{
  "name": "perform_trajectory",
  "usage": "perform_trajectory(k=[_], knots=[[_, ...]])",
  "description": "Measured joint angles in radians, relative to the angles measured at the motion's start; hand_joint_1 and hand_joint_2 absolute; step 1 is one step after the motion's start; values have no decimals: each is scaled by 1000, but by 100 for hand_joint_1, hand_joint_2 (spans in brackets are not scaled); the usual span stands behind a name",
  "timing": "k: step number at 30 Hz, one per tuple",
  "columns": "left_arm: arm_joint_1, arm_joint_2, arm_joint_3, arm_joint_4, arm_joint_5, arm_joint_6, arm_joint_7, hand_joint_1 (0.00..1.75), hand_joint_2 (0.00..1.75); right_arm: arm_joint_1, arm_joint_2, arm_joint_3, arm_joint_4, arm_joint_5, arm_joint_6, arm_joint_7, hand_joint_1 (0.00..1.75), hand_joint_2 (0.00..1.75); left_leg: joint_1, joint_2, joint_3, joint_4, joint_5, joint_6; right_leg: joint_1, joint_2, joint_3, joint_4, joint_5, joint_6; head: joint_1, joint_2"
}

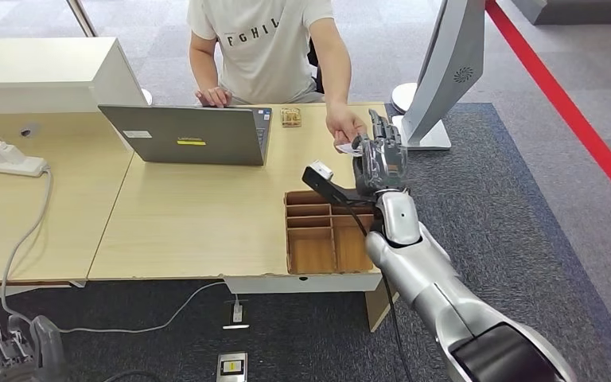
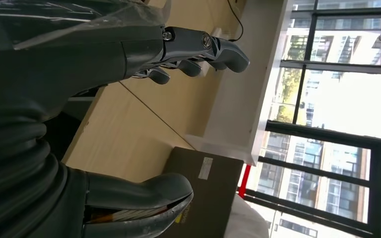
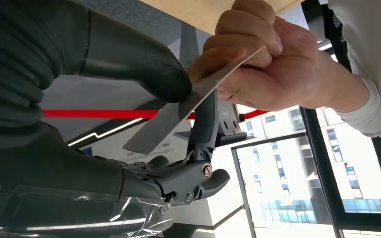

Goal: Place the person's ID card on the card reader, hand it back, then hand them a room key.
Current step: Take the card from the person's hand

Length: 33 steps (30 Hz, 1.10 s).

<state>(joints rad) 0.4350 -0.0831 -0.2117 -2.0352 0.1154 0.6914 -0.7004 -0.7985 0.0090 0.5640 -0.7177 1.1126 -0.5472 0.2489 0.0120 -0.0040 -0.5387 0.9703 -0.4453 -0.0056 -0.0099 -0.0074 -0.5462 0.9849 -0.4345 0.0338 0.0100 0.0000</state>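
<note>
My right hand point(image 1: 379, 155) is raised over the table's far right corner, meeting the person's hand point(image 1: 342, 125). A thin pale card point(image 3: 178, 116) is pinched between my thumb point(image 3: 144, 59) and a finger, while the person's hand point(image 3: 263, 64) grips its other end. In the head view the card point(image 1: 344, 148) shows as a small white edge between the two hands. My left hand point(image 1: 8, 342) hangs low beside the table, its fingers point(image 2: 203, 47) apart and holding nothing. I cannot tell which object is the card reader.
A wooden tray with compartments point(image 1: 326, 239) sits at the table's near right edge, below my right arm. An open grey laptop point(image 1: 191, 135) stands mid-table before the seated person. A monitor point(image 1: 445, 72) stands at the far right, a power strip point(image 1: 4, 159) at the left, a small wooden item point(image 1: 290, 117) by the laptop.
</note>
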Motion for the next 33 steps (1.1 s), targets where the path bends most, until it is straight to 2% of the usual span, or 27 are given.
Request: perform_trajectory(k=[33], knots=[[-5,6,0,12,-5,0,0,0,175,20,-7,-14,-38,-32,-2,-39,175,175,0,0,0,0,0,0,0,0,0,0,0,0,0,0]])
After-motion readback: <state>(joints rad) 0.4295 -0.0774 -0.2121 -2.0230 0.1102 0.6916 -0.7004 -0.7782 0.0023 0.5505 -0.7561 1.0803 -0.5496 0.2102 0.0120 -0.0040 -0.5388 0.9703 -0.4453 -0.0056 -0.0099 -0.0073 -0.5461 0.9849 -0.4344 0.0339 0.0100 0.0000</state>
